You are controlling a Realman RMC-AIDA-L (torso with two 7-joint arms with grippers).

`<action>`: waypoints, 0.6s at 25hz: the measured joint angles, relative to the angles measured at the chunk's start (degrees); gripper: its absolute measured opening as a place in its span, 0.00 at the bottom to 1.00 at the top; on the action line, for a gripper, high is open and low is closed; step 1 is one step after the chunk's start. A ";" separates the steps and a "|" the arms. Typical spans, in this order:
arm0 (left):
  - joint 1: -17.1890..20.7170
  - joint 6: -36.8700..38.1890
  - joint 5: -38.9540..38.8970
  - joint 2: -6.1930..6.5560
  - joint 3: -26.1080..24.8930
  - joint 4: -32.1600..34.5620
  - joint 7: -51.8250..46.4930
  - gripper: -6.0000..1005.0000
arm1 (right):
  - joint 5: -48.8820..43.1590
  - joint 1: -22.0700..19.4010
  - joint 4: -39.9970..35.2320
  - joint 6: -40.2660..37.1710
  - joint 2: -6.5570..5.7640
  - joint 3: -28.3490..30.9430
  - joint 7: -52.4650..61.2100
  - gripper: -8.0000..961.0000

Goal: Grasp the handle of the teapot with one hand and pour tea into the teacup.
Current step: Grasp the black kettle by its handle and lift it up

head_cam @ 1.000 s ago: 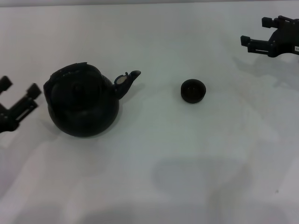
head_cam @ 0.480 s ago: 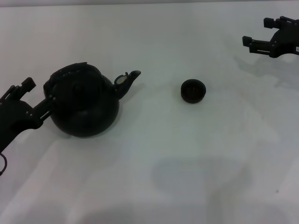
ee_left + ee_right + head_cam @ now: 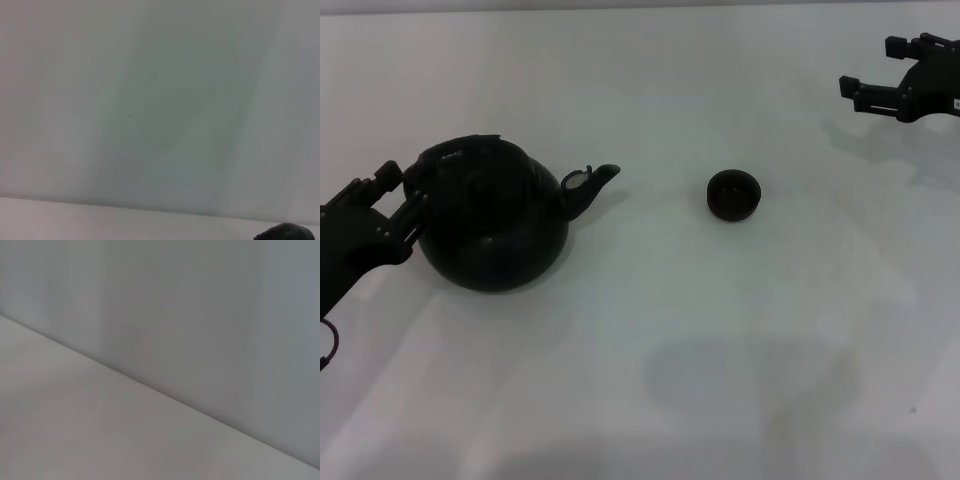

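The matte-black teapot (image 3: 495, 225) stands at the left of the white table, its spout (image 3: 592, 184) pointing right toward the teacup. Its handle (image 3: 470, 146) lies folded down along the far rim of the pot. The small dark teacup (image 3: 733, 195) stands alone to the right of the spout. My left gripper (image 3: 404, 192) is open and sits right against the teapot's left side, close to the handle's end. My right gripper (image 3: 873, 68) is open and hangs far off at the back right. No tea is visible. A dark edge of the teapot (image 3: 287, 233) shows in the left wrist view.
The white table (image 3: 720, 350) carries only the teapot and the teacup. A grey wall (image 3: 200, 315) stands behind the table's far edge.
My left gripper has moved in from the left edge up to the teapot's left side. The teapot has turned slightly, its spout swinging a little toward me. The right arm has barely moved.
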 joint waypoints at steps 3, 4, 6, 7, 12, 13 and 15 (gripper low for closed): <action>-0.33 -1.11 -0.65 -0.03 0.04 -0.17 -0.97 0.59 | 0.00 0.03 0.00 -0.20 0.00 0.00 -0.01 0.90; -0.42 -1.48 -0.85 -0.01 0.07 -0.18 -1.36 0.57 | 0.00 0.03 0.00 -0.28 0.00 0.00 -0.04 0.90; -0.55 -1.75 -0.86 0.03 0.14 -0.24 -1.68 0.54 | 0.00 0.04 0.00 -0.58 0.00 0.00 -0.08 0.90; -0.60 -1.78 -0.78 0.03 0.14 -0.27 -1.63 0.52 | 0.00 0.04 0.00 -0.93 0.00 0.00 -0.09 0.90; -1.24 -2.00 -0.79 0.03 0.13 -0.85 -1.37 0.36 | -0.05 0.13 0.06 -1.56 0.00 -0.11 -0.12 0.90; -1.31 -2.04 -0.86 0.03 0.10 -0.89 -1.43 0.35 | -0.06 0.13 0.17 -1.58 0.00 -0.09 -0.18 0.90; -1.58 -2.08 -1.04 0.03 -0.03 -0.98 -1.58 0.34 | -0.04 0.13 0.36 -1.58 0.00 -0.01 -0.41 0.90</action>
